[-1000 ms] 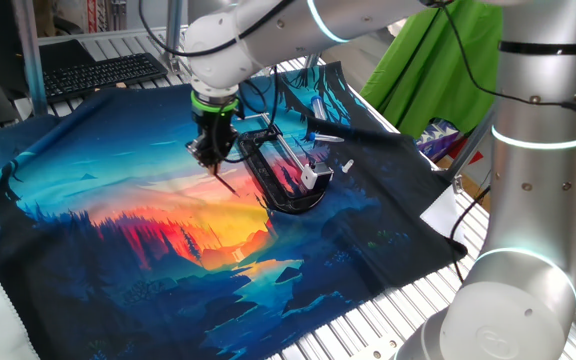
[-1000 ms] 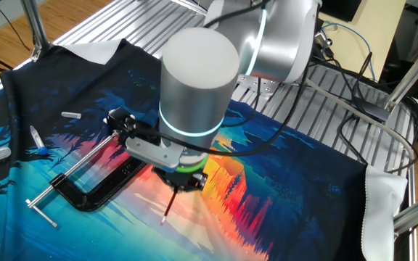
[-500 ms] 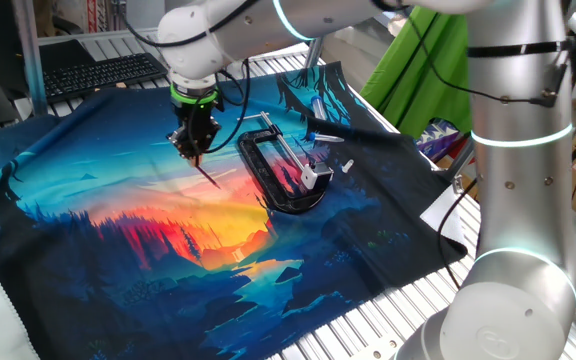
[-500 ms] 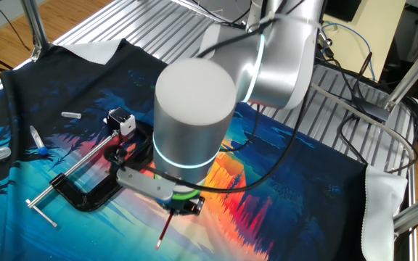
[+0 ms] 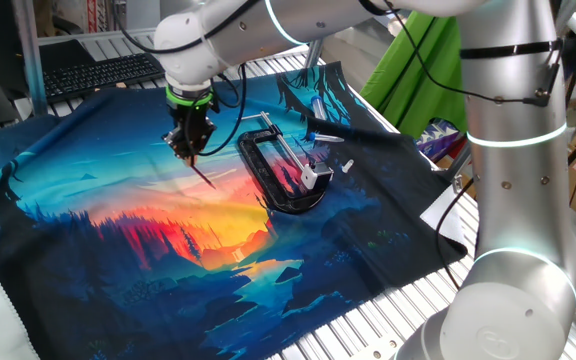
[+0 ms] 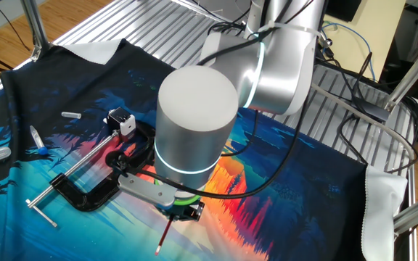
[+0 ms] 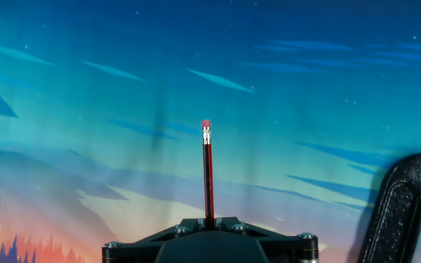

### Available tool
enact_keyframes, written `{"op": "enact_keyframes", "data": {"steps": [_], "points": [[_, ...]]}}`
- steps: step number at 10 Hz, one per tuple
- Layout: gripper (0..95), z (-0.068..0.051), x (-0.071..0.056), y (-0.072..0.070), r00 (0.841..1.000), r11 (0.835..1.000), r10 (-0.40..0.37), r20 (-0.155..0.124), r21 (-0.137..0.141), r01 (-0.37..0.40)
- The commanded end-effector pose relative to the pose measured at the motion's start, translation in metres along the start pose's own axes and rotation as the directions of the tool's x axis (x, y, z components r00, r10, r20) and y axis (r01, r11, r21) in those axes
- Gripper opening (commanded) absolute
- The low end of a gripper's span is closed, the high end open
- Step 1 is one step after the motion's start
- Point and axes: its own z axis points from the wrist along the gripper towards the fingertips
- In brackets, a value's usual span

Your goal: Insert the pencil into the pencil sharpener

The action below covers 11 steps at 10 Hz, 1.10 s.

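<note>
My gripper (image 5: pixel 190 148) is shut on the pencil (image 5: pixel 205 176), a thin dark red stick that slants down toward the printed cloth. In the hand view the pencil (image 7: pixel 207 175) juts straight out from between the fingers of the gripper (image 7: pixel 209 219), pink eraser end outward. It also shows in the other fixed view (image 6: pixel 165 236) below the gripper (image 6: pixel 180 213). The pencil sharpener (image 5: pixel 309 178), a small white block, sits at the black C-clamp (image 5: pixel 278 175), to the right of the gripper and apart from the pencil. The sharpener (image 6: pixel 127 123) is out of the hand view.
The clamp (image 6: pixel 85 190) lies on the cloth with its silver rod (image 6: pixel 75 168) across it; its edge shows in the hand view (image 7: pixel 400 212). Small loose items (image 6: pixel 71 114) lie on the dark cloth corner. A keyboard (image 5: pixel 98 70) is at the back left, a green cloth (image 5: pixel 418 70) at the back right.
The arm has carried the pencil leftward, away from the clamp and sharpener. The gripper stays shut on the pencil. The clamp has not moved.
</note>
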Motion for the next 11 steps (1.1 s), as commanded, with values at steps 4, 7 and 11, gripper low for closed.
{"op": "enact_keyframes", "data": {"steps": [4,7,11], "points": [[19.0,0.0000,0.0015,-0.0003,1.000,1.000,0.007,0.007,0.001,-0.007],[19.0,0.0000,0.0015,-0.0003,1.000,1.000,0.017,0.005,0.002,-0.017],[19.0,-0.0037,0.0042,0.0003,1.000,1.000,0.028,0.003,0.009,-0.028]]}}
